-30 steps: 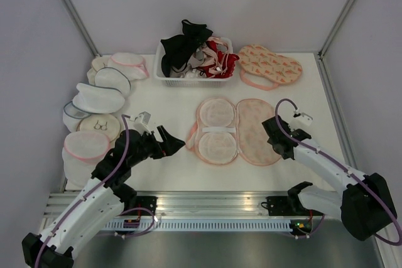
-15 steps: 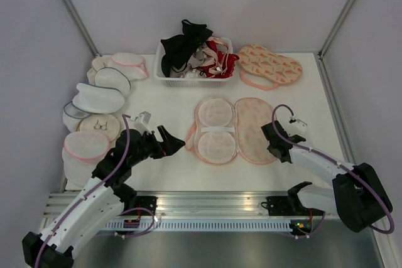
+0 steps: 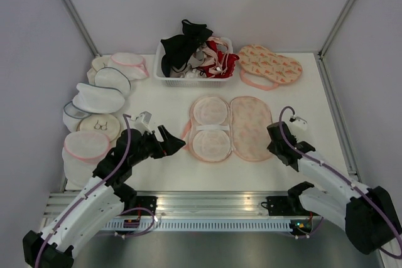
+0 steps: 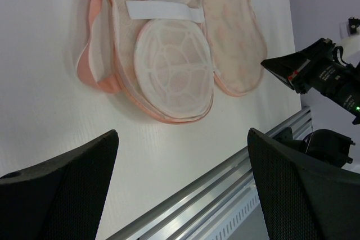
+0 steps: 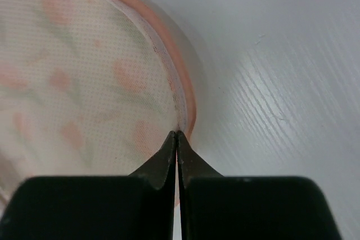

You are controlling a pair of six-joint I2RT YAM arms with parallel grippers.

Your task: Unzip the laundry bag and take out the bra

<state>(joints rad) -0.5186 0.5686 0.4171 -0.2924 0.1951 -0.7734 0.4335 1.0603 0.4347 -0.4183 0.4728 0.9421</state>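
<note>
Right end effector [image 5: 178,135] closed at rim of laundry bag [image 5: 84,82].

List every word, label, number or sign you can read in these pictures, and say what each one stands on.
No text can be read in any view.
Laundry bag: a watermelon print only, no words.
White band inside it: blank.
Right end effector: a small red mark behind the tip, too small to read.
</note>
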